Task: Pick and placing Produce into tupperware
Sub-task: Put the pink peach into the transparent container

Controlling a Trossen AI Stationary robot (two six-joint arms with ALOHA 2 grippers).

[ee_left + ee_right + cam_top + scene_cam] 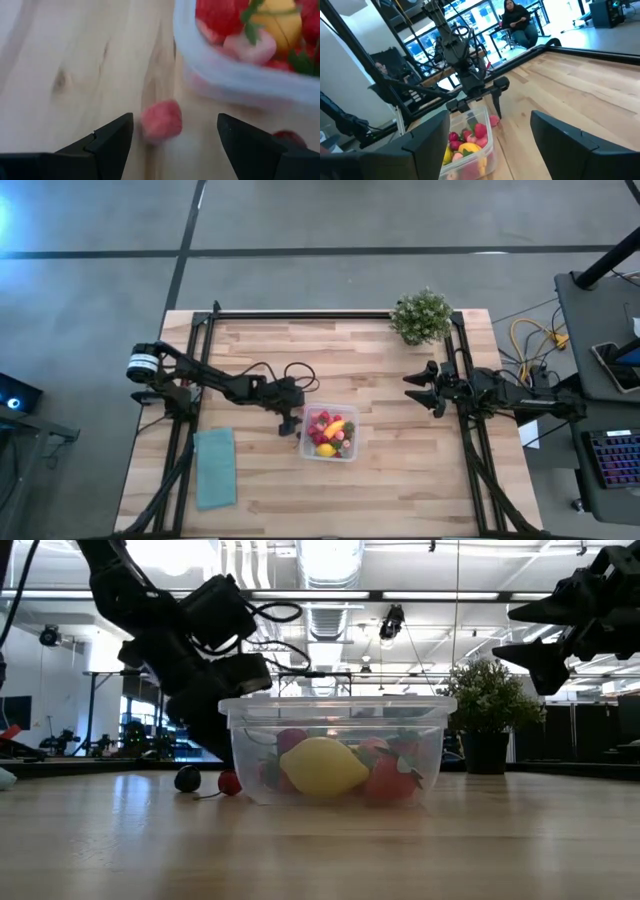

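We see the tupperware (329, 434) standing near the middle of the bench (330, 355), a little toward its front edge. Inside it lies the produce: a yellow lemon (322, 766), several red and pink berries (321, 423) and a yellow-orange piece (335, 429), with some green leaves among them.

Our left gripper (289, 423) is low over the bench just beside the tupperware, on the side facing the teal cloth (215, 467). Its fingers (112, 142) stand apart, with nothing between them that they touch. In the left wrist view a single pink berry (161, 121) lies on the wood between and just beyond the two fingers, close to the tupperware wall but outside it. In the low view, a small red berry (230, 783) and a dark round object (187, 778) rest on the bench beside the tupperware; we cannot tell what the dark one is.

Our right gripper (421, 387) hangs in the air toward the right side of the bench, well apart from the tupperware, its fingers spread and empty. A potted plant (421, 317) stands at the far right corner of the bench. Beyond the bench, the right wrist view shows a seated person (519, 22) in the room.
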